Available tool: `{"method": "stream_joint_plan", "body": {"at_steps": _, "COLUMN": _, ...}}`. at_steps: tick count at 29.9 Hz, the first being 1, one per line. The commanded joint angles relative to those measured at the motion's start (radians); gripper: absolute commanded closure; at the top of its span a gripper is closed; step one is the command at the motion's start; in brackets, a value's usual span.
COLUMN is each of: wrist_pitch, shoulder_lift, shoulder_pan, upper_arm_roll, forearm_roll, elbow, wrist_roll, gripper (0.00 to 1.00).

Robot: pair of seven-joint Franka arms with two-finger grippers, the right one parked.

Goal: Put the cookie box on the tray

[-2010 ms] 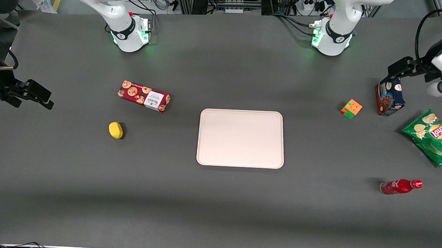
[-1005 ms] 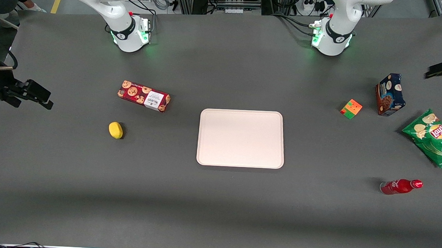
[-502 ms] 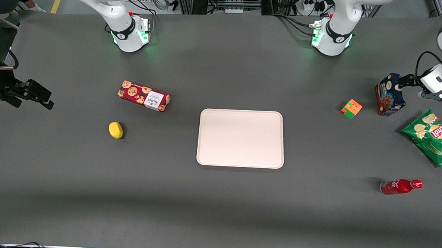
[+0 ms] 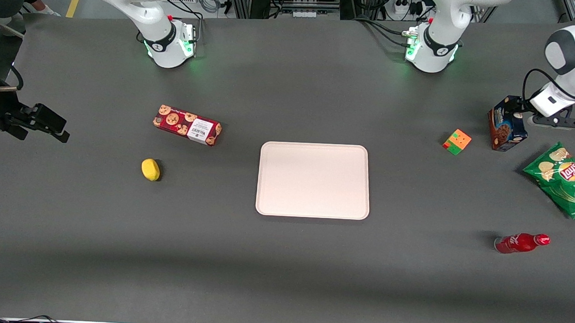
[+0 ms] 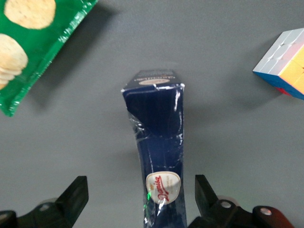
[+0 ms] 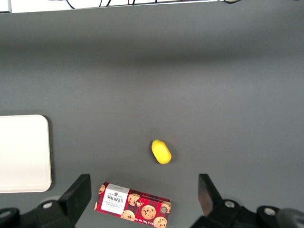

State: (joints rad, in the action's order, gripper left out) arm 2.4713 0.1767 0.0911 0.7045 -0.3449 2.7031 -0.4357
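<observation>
Front view, centre: large flat pale pinkish-cream tray, bare. Far right, upper half: small dark navy-blue cookie box standing on grey table, well apart from tray. Gripper straddles box top, fingers wide open, not touching it.

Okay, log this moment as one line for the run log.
phase: pre-grasp | gripper: open, straddling upright navy-blue cookie box | pale cream rectangular tray: empty | box not lifted

The left arm reaches down at the working end of the counter, its hand spread wide, one finger on each side of the box.
</observation>
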Motion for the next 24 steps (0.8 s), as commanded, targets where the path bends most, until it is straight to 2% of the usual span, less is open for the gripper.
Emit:
{"method": "stream_joint_plan", "body": {"at_steps": 1, "wrist_pitch": 0.121, "shoulder_lift": -0.045, "shoulder_pan": -0.005, "upper_arm_roll": 0.019, "forearm_roll": -0.022, "elbow": 0.038, "wrist_roll": 0.009, "gripper": 0.0}}
{"method": "stream_joint_plan", "body": {"at_steps": 2, "wrist_pitch": 0.135, "shoulder_lift": -0.054, "shoulder_pan": -0.008, "upper_arm_roll": 0.021, "forearm_roll": -0.022, "elbow": 0.04, "wrist_roll": 0.011, "gripper": 0.0}}
{"method": "stream_joint_plan", "body": {"at_steps": 3, "wrist_pitch": 0.147, "shoulder_lift": -0.063, "shoulder_pan": -0.008, "upper_arm_roll": 0.021, "forearm_roll": -0.022, "elbow": 0.04, "wrist_roll": 0.011, "gripper": 0.12}}
{"method": "stream_joint_plan", "body": {"at_steps": 6, "wrist_pitch": 0.156, "shoulder_lift": -0.072, "shoulder_pan": -0.01, "upper_arm_roll": 0.021, "forearm_roll": -0.02, "elbow": 0.04, "wrist_roll": 0.011, "gripper": 0.67}}
{"method": "stream_joint_plan", "body": {"at_steps": 8, "wrist_pitch": 0.155, "shoulder_lift": -0.071, "shoulder_pan": -0.01, "upper_arm_roll": 0.023, "forearm_roll": -0.017, "elbow": 0.04, "wrist_roll": 0.012, "gripper": 0.94}}
{"method": "stream_joint_plan", "body": {"at_steps": 9, "wrist_pitch": 0.153, "shoulder_lift": -0.071, "shoulder_pan": -0.011, "upper_arm_roll": 0.029, "forearm_roll": -0.017, "elbow": 0.04, "wrist_roll": 0.012, "gripper": 1.0}}
{"method": "stream_joint_plan", "body": {"at_steps": 19, "wrist_pitch": 0.069, "shoulder_lift": -0.045, "shoulder_pan": -0.008, "upper_arm_roll": 0.027, "forearm_roll": -0.013, "elbow": 0.014, "wrist_roll": 0.011, "gripper": 1.0}}
{"method": "stream_joint_plan", "body": {"at_steps": 24, "wrist_pitch": -0.096, "shoulder_lift": 0.03, "shoulder_pan": -0.002, "upper_arm_roll": -0.005, "forearm_roll": -0.012, "elbow": -0.064, "wrist_roll": 0.011, "gripper": 1.0}}
